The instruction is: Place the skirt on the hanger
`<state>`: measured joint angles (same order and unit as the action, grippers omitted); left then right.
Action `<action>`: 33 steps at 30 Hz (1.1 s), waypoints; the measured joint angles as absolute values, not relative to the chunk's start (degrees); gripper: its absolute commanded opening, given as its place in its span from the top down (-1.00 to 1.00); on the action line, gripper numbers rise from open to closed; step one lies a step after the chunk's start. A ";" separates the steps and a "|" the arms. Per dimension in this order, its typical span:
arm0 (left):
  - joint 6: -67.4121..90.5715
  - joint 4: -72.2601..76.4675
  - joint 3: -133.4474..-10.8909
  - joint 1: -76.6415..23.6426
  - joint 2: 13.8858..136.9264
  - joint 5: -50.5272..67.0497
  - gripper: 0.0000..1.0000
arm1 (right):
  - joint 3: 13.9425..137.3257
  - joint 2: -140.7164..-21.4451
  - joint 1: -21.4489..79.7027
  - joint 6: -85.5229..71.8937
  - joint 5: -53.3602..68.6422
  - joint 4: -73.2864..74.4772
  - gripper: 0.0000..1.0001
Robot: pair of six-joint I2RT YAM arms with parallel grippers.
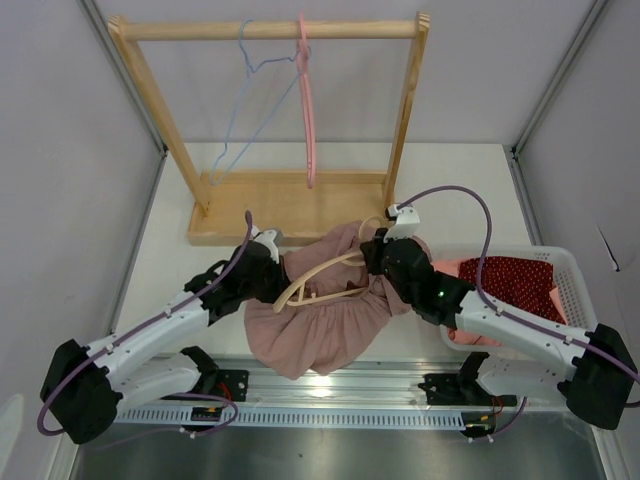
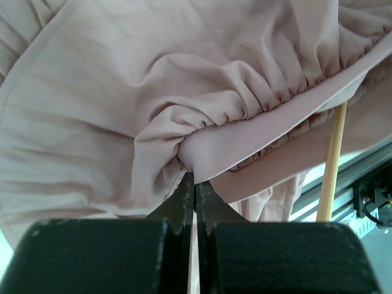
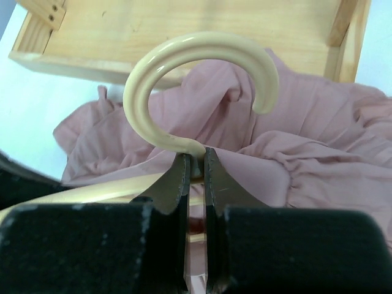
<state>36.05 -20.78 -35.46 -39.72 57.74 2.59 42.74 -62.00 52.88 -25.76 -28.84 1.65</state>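
A dusty pink skirt (image 1: 325, 325) lies bunched on the table between my arms, with a cream hanger (image 1: 318, 277) across its top. My left gripper (image 1: 268, 268) is shut on the skirt's elastic waistband (image 2: 202, 144) at its left side. My right gripper (image 1: 378, 252) is shut on the neck of the hanger, just below its cream hook (image 3: 184, 92). The hook curls up above the jaws, with skirt fabric (image 3: 318, 153) lying round it. One hanger bar (image 2: 331, 165) shows at the right of the left wrist view.
A wooden clothes rack (image 1: 270, 190) stands at the back, with a pink hanger (image 1: 306, 100) and a blue wire hanger (image 1: 245, 90) on its rail. A white basket (image 1: 570, 265) at the right holds a red dotted garment (image 1: 515, 280). A metal rail (image 1: 330, 395) runs along the near edge.
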 measured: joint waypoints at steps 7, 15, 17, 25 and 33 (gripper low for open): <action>36.18 -24.38 -35.07 -38.52 54.65 4.25 1.00 | 42.74 -64.14 49.50 -25.78 -29.95 -3.05 1.00; 36.49 -28.49 -35.90 -36.60 46.72 6.37 1.00 | 40.93 -66.08 48.05 -24.01 -33.61 -6.13 1.00; 36.47 -29.63 -36.60 -36.40 46.28 6.42 1.00 | 40.69 -66.19 48.34 -23.55 -34.68 -6.90 1.00; 36.38 -33.10 -38.02 -35.81 45.15 6.39 1.00 | 39.66 -66.26 50.33 -22.06 -38.68 -8.56 1.00; 36.05 -36.23 -40.49 -35.81 43.44 6.39 1.00 | 39.64 -67.42 52.73 -21.23 -43.68 -9.39 1.00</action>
<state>36.05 -36.23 -40.49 -35.81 43.44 6.39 39.64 -67.42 52.73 -21.23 -43.68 -9.39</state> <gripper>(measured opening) 0.007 0.069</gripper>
